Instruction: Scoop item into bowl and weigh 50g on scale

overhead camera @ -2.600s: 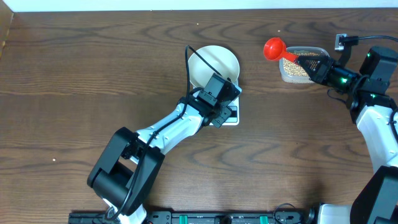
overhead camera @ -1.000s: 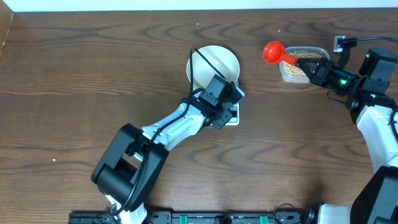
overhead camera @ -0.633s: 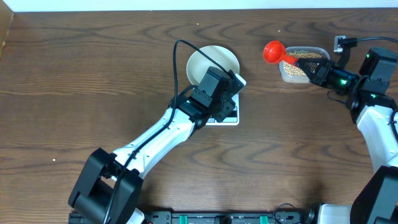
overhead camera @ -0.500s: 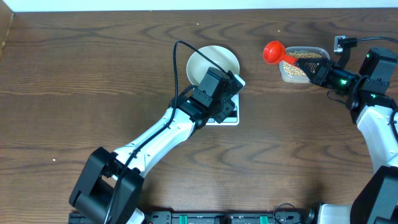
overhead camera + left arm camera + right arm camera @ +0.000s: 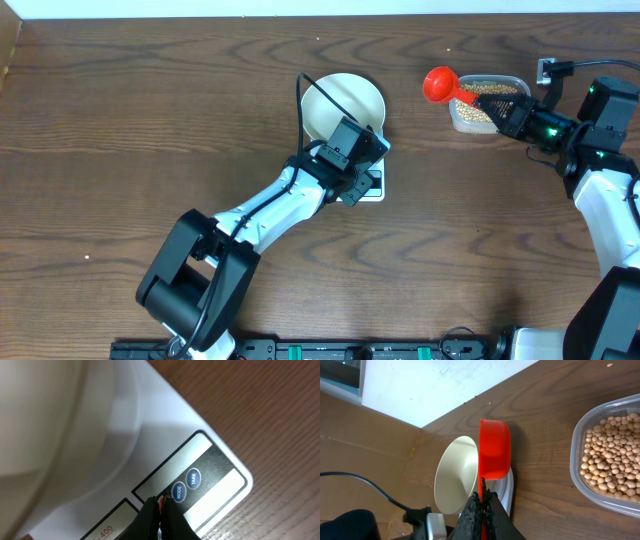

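The white bowl [image 5: 355,98] stands on the white scale [image 5: 378,193] at mid-table. My left gripper [image 5: 366,176] is shut and empty. In the left wrist view its tips [image 5: 162,502] rest on the scale's panel beside the blue MODE button [image 5: 178,491], with a bit of red showing between them. The bowl [image 5: 50,420] fills that view's upper left. My right gripper [image 5: 492,103] is shut on the handle of a red scoop [image 5: 438,82], held over the clear tub's left end. Pale beans [image 5: 612,455] lie in the tub. The scoop [image 5: 494,450] hangs to the right of the bowl [image 5: 457,482].
The clear plastic tub [image 5: 515,82] sits at the back right, near the small grey camera on the right arm's wrist. The left arm's black cable [image 5: 305,90] loops over the bowl's left side. A TARE button [image 5: 193,478] sits next to MODE.
The left arm's elbow swung out to the left and came back; its gripper moved slightly toward the scale's front panel. The right arm and scoop have not moved.
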